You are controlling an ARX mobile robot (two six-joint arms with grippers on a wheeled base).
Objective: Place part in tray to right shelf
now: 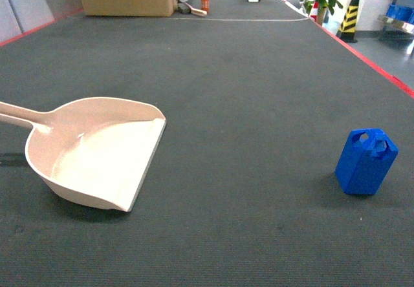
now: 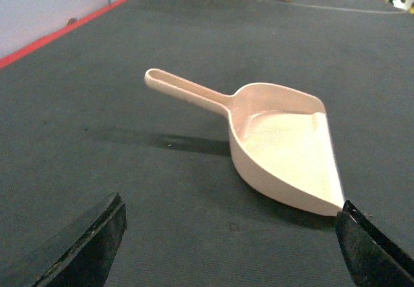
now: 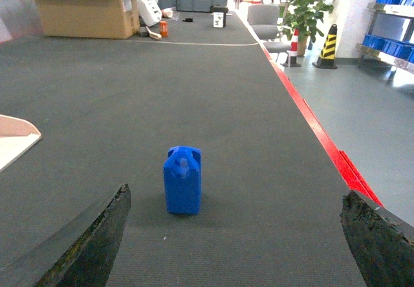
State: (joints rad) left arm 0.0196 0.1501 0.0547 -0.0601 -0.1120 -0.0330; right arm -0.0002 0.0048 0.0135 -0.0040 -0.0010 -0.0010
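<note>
On grey carpet, part (image 1: 365,161) stands well apart from tray (image 1: 97,151); both jaws wide

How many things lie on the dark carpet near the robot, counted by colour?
Beige: 1, the dustpan-shaped tray
Bright blue: 1, the small block part, standing upright and apart from the tray
Total: 2

Blue part (image 1: 366,161) upright on carpet, beige tray (image 1: 97,151) well apart
</note>
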